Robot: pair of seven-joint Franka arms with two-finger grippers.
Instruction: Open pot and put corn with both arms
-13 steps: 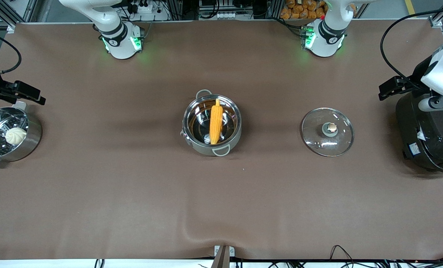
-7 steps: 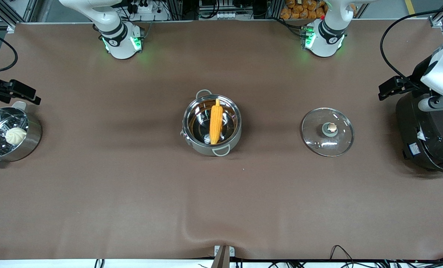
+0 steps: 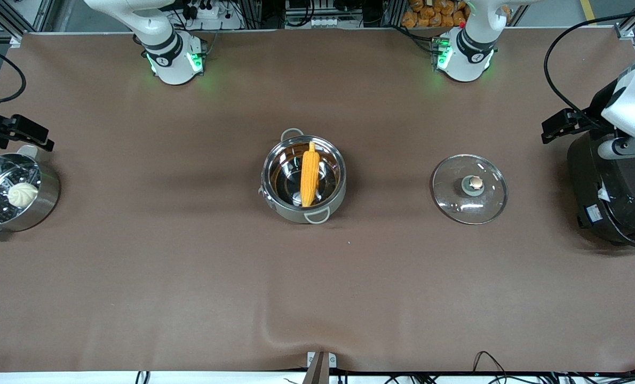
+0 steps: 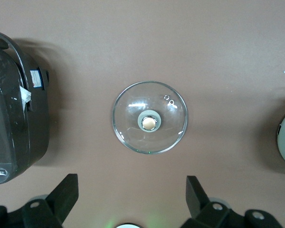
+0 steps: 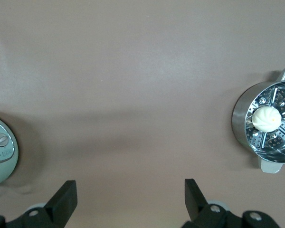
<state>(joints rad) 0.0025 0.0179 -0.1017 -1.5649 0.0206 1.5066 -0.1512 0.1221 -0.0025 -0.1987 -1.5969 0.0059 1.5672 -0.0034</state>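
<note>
The pot (image 3: 303, 180) sits mid-table, uncovered, and we see the corn (image 3: 310, 177) lying inside it. Its glass lid (image 3: 469, 188) rests flat on the cloth toward the left arm's end. We find the left gripper (image 4: 128, 199) spread wide above that lid, empty; the right gripper (image 5: 128, 202), also spread, hangs near the steamer pot (image 5: 270, 121) holding a white bun (image 5: 266, 118)

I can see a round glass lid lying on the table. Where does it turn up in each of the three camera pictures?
Front view: the glass lid lies flat on the brown table, between the pot and the black rice cooker.
Left wrist view: the lid sits mid-picture, beside the rice cooker.
Right wrist view: not in it.
Shared landmark: the rice cooker, in the front and left wrist views.
</note>
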